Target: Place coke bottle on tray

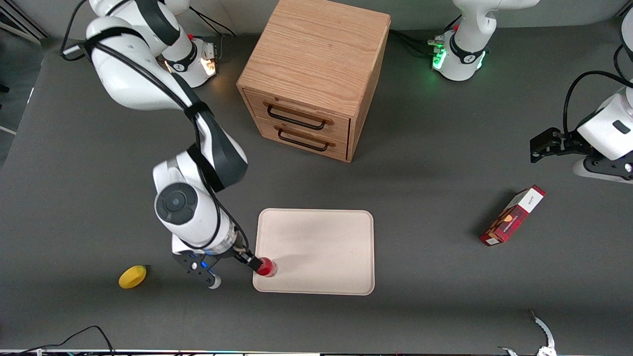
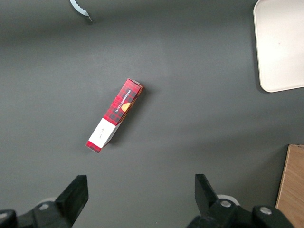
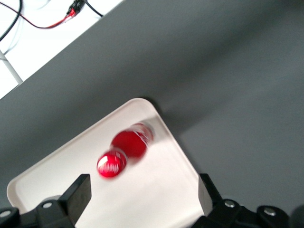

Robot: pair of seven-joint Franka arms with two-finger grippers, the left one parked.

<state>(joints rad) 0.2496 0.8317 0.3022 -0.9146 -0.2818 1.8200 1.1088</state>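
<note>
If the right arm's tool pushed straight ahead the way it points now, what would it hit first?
Most likely the coke bottle, standing on the tray near its corner, between the open fingers of the tool. How far above the bottle's cap the fingers sit is unclear.

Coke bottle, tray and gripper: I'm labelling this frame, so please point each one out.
coke bottle (image 3: 112,164), right wrist view, on its red cap.
tray (image 1: 321,247), front view, on its bare floor.
gripper (image 3: 142,199), right wrist view, between its open fingertips, above the tray.

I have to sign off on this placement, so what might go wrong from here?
The coke bottle stands upright in a corner of the tray, close to the low rim, so a nudge might tip it off. The open gripper hangs above it with fingers either side; withdrawing sideways might clip the cap.
</note>
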